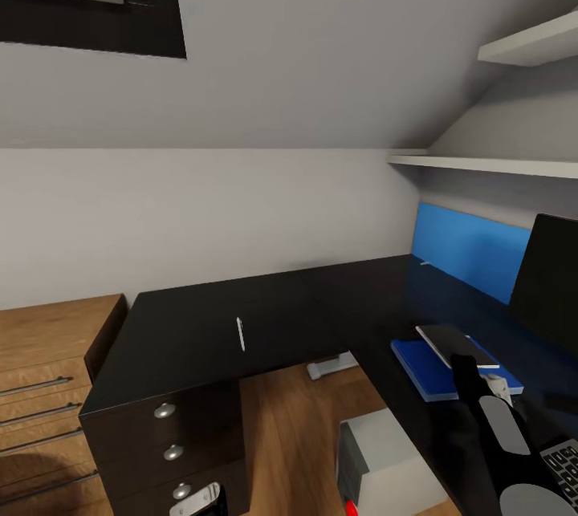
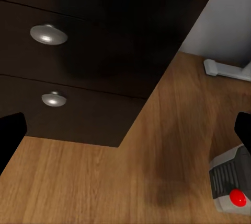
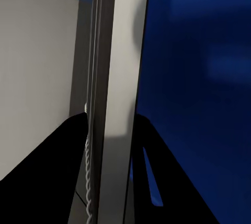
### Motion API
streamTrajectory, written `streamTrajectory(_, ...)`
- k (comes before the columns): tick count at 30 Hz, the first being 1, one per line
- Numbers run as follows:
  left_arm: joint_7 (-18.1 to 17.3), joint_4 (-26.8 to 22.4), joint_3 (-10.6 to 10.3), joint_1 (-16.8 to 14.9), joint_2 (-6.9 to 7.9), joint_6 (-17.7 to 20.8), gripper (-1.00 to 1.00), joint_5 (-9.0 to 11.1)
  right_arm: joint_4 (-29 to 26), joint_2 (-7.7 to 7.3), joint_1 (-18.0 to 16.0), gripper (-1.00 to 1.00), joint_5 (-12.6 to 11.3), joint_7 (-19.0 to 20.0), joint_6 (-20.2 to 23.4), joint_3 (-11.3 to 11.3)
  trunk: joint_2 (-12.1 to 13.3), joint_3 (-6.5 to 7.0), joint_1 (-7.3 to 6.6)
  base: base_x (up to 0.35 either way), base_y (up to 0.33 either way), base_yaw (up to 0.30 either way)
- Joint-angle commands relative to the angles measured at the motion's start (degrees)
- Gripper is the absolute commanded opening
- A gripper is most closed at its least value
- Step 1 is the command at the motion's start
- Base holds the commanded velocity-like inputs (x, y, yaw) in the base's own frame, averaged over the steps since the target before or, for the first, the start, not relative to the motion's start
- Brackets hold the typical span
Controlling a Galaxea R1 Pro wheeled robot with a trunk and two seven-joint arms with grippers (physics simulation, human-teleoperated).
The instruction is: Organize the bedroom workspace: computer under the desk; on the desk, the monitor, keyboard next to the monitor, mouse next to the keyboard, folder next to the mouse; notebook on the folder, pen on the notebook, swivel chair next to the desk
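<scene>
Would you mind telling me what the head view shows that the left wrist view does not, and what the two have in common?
Head view alone: the pen lying on the black desk, the notebook over the blue folder, the monitor, and the right gripper at the notebook. Left wrist view alone: the left gripper's dark fingertips, wide apart. Both: the drawer knobs, the wooden floor, and the computer with its red button.

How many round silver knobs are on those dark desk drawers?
3, stacked down the drawer front below the desk's left end: top knob, middle knob, bottom knob. More may hide lower.
</scene>
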Motion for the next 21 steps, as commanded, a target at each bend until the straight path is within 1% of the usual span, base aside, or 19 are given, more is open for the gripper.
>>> streamTrajectory(1, 0.3, 0.0, -0.4, -0.1, 0.08, -0.4, 1.00, 0.6, -0.1, 0.01, 0.0, -1.00, -0.4, -0.3, 0.3, -0.1, 0.0, -0.07, 0.00, 0.000, 0.000, 0.000)
streamTrajectory(21, 0.4, 0.0, -0.4, -0.1, 0.10, -0.5, 1.00, 0.5, -0.1, 0.00, 0.0, -1.00, -0.3, -0.3, 0.2, -0.1, 0.0, -0.07, 0.00, 0.000, 0.000, 0.000)
